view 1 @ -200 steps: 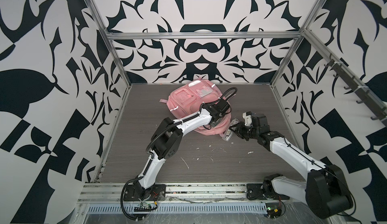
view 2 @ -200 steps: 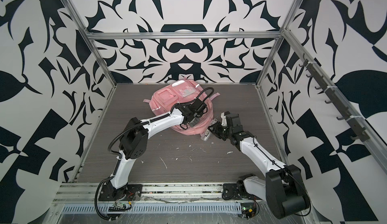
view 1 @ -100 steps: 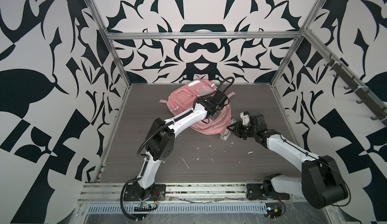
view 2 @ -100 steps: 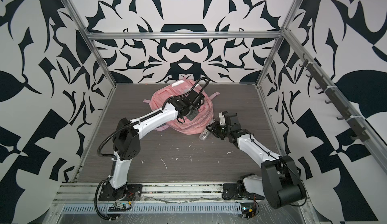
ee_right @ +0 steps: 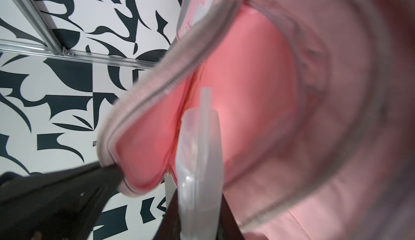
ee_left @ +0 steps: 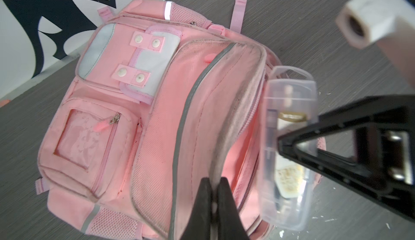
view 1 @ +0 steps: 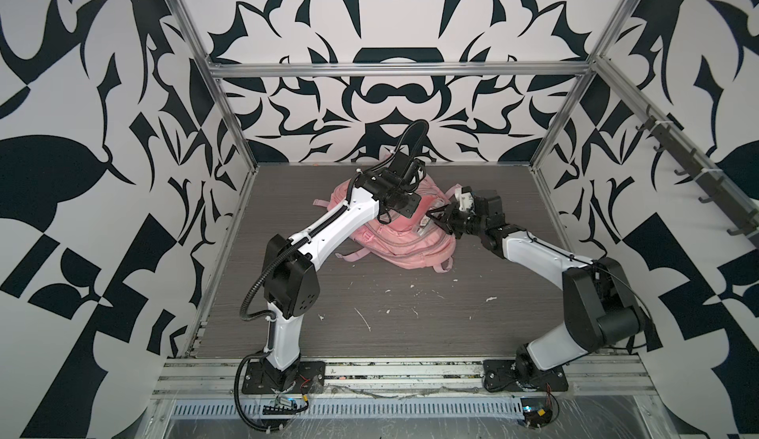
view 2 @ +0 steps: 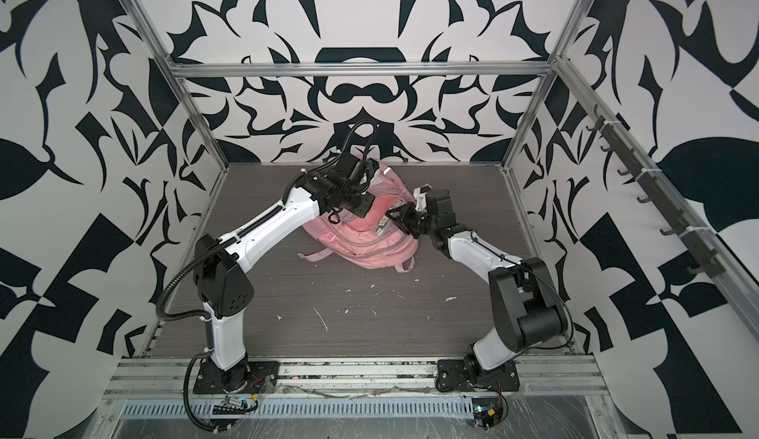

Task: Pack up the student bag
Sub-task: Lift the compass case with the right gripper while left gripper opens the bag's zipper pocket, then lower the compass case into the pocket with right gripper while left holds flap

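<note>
Toward the back of the table (view 1: 410, 326), the student bag (view 1: 410, 248) lies with its main pocket agape: left jaws pinched shut on the opening's edge, right jaws clamping a clear plastic case (ee_left: 289, 164) at the mouth. Next, likely: push deep, release.

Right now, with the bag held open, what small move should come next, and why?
Probably slide the clear case deeper into the student bag. The left gripper pinches the flap edge, so the mouth gapes, and the right gripper holds the case at that mouth, not yet inside.
</note>
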Robot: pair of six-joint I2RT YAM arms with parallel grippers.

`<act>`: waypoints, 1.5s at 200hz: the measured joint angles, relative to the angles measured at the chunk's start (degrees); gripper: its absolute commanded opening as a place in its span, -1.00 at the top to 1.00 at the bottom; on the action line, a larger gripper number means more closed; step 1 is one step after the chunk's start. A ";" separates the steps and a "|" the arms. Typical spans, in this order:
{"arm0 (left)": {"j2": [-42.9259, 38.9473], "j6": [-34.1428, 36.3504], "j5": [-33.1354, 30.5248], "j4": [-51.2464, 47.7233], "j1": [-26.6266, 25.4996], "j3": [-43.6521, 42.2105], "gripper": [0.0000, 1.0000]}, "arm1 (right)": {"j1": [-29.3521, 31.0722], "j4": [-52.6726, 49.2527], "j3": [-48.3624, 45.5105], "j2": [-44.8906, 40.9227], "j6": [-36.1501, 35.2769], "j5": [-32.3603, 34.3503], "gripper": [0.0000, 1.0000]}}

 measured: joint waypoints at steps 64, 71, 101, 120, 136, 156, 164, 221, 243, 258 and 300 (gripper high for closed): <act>0.00 -1.51 2.56 -0.50 -0.13 0.17 1.00 | 2.89 7.28 7.17 14.08 8.20 1.25 0.83; 0.00 -1.64 2.67 -0.76 -0.09 0.33 1.00 | 3.04 7.58 7.91 14.95 8.76 1.66 0.81; 0.00 -2.12 2.69 -1.07 0.09 0.81 1.00 | 3.80 8.02 11.08 17.42 10.14 3.54 0.65; -0.02 -2.38 2.86 -1.11 0.17 0.90 1.00 | 4.17 6.95 13.25 18.80 10.21 4.37 0.34; -0.02 -2.67 3.17 -1.14 0.39 0.90 1.00 | 4.37 3.78 15.32 19.61 9.09 4.96 0.06; -0.24 -3.19 3.85 -1.22 0.85 0.90 1.00 | 4.52 -3.28 18.78 19.96 6.32 5.49 -0.11; -0.42 -3.56 4.26 -1.22 1.14 0.90 1.00 | 4.57 -6.64 20.57 19.96 4.74 5.62 -0.14; -1.20 -5.42 7.17 -0.79 2.86 0.92 1.00 | 4.66 -23.65 28.33 19.56 -6.54 7.15 -0.18; -1.18 -5.73 7.67 -0.81 2.86 0.92 1.00 | 4.66 -29.00 28.48 17.73 -11.08 8.57 -0.19; -1.18 -5.97 8.04 -0.76 2.86 0.92 1.00 | 4.66 -31.89 27.80 15.45 -13.79 9.84 -0.18; 0.61 -6.82 9.64 -0.85 2.86 2.64 0.98 | 4.66 -36.94 20.65 4.24 -20.39 14.25 -0.12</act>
